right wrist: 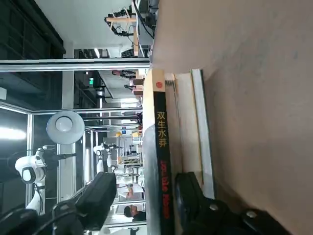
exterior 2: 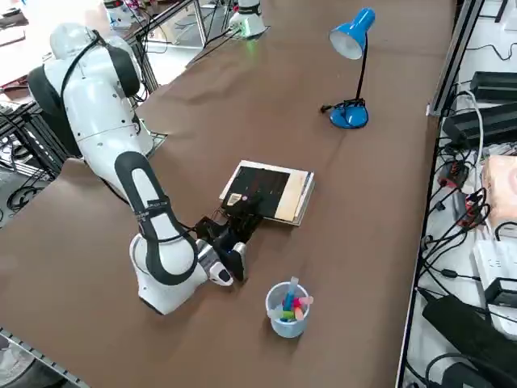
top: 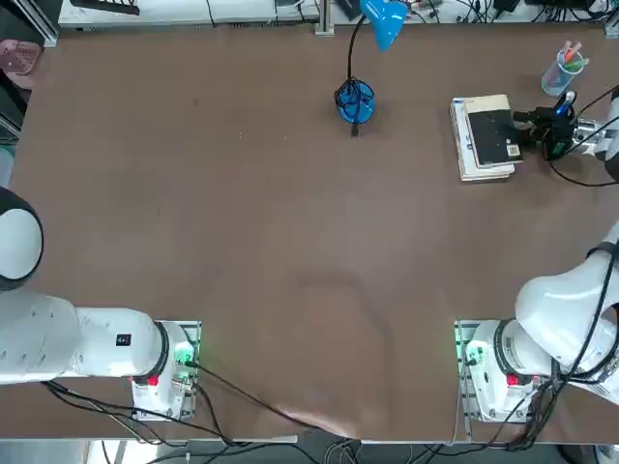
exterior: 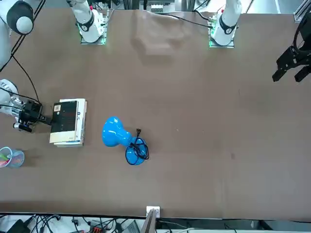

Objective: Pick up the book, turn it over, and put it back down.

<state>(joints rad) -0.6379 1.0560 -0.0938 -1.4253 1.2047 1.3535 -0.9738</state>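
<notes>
Right arm [exterior 2: 153, 198] runs out of frame in the top view, and the blue lamp [exterior 2: 349, 115] has its head cut by that view's upper edge. The right gripper [right wrist: 146, 181] is dark against the black cover from the side, so its tips are hard to pick out there. Lower covers in the pile are mostly hidden, titles not readable. Count: one black book [top: 493, 137] on top, at least two pale books [top: 466, 145] under it (looks like more from the wrist, exact number unclear), one lamp, one cup [exterior 2: 279, 325] with several markers [exterior 2: 297, 305], one person [right wrist: 134, 213] partly visible in the background of the wrist view. Black book lies flat on the pile, pale label corner up, pile on the brown table [top: 290, 222]. Right gripper is at the book's outer edge, on the cup's side of the pile; its fingers stand apart, one over the cover side with a gap to it, the other by the pale books' edges, black spine with yellow and red lettering between them. Nothing gripped.
</notes>
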